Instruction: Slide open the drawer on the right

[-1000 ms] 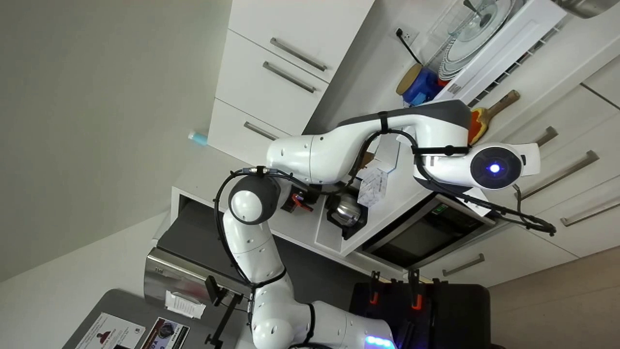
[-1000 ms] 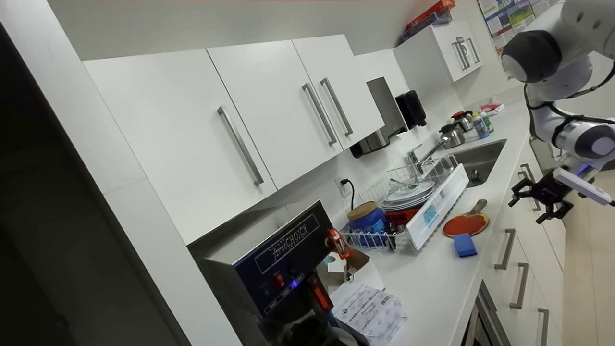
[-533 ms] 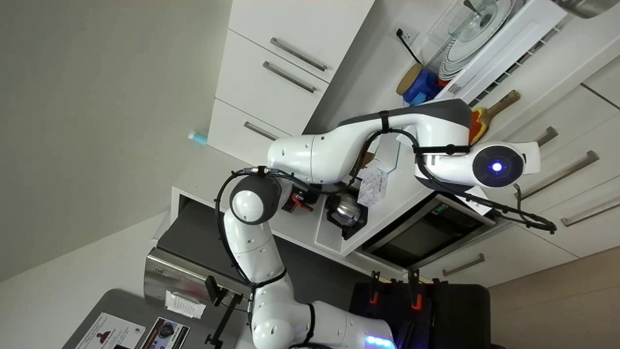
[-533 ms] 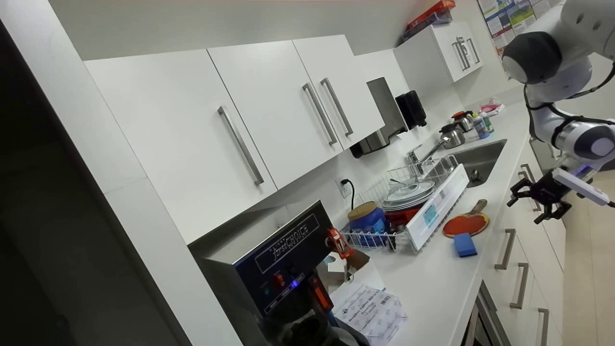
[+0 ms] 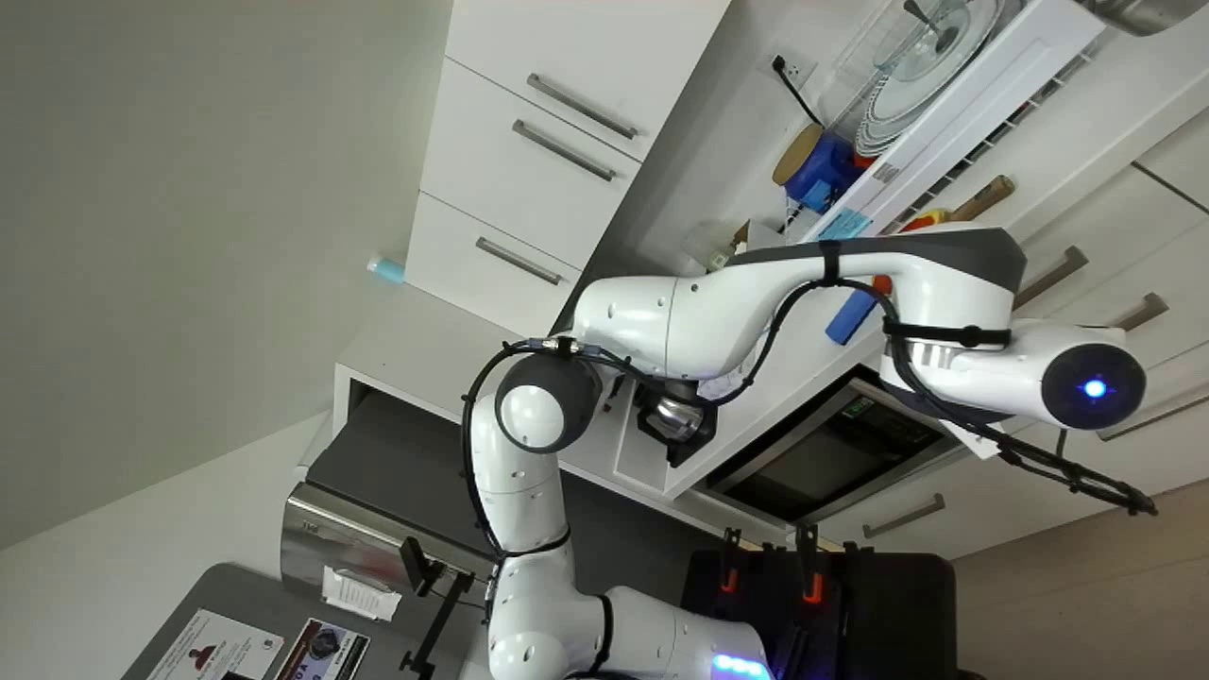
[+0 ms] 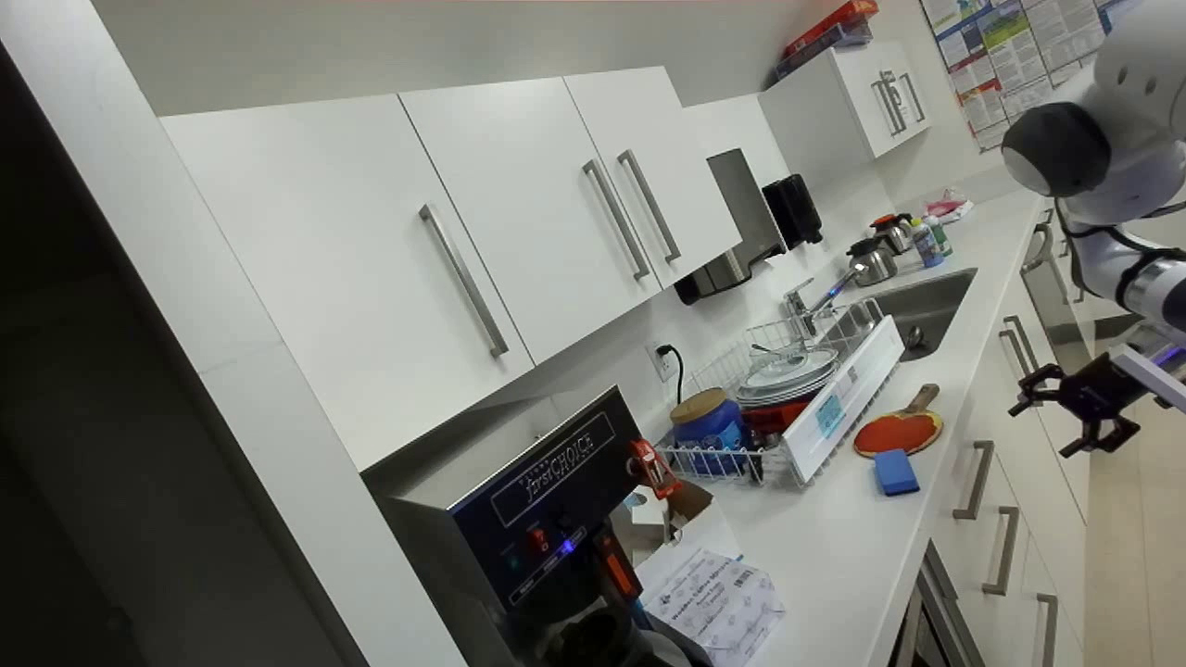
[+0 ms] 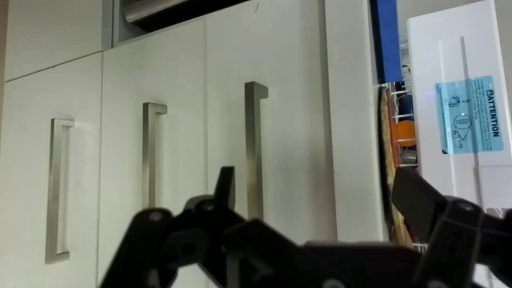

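arm (image 5: pixel 652 326) bent at the elbow (image 5: pixel 531 417), stretched outward | wrist (image 5: pixel 1011 373) — blue light (image 5: pixel 1095 388) glowing | gripper (image 7: pixel 315 186) — jaws parted wide

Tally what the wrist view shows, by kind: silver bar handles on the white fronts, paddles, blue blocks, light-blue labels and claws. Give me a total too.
Silver bar handles: 3
Paddle, seen edge-on: 1
Blue block, partly cut off by the frame: 1
Light-blue label: 1
Claw: 1
Total: 7
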Controlling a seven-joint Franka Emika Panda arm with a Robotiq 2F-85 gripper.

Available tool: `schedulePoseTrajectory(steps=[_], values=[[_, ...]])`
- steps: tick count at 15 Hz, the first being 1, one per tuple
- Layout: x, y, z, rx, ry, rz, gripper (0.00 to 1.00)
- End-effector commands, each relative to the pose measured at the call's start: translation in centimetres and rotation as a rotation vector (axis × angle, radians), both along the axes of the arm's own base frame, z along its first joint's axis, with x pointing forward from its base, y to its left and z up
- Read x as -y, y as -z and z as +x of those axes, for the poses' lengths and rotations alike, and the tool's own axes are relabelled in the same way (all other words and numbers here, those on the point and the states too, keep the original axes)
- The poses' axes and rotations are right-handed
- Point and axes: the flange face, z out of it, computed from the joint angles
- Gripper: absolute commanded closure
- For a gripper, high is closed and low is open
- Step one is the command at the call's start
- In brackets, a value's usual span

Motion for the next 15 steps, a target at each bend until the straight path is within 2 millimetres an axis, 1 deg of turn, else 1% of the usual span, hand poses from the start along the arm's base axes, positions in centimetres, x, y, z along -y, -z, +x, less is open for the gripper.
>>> schedulePoseTrajectory(steps=[1,3,6,9,12,15], values=[[1.8,2.7,0.0,0.052,0.052,0.038,0.00],[2.1,4.3,0.5,0.086,0.085,0.040,0.00],[1.9,6.6,2.1,0.125,0.117,0.057,0.00],[1.2,8.7,4.4,0.163,0.140,0.067,0.00],[0.6,10.3,6.5,0.197,0.167,0.079,0.00],[0.2,11.7,7.9,0.212,0.185,0.077,0.00]])
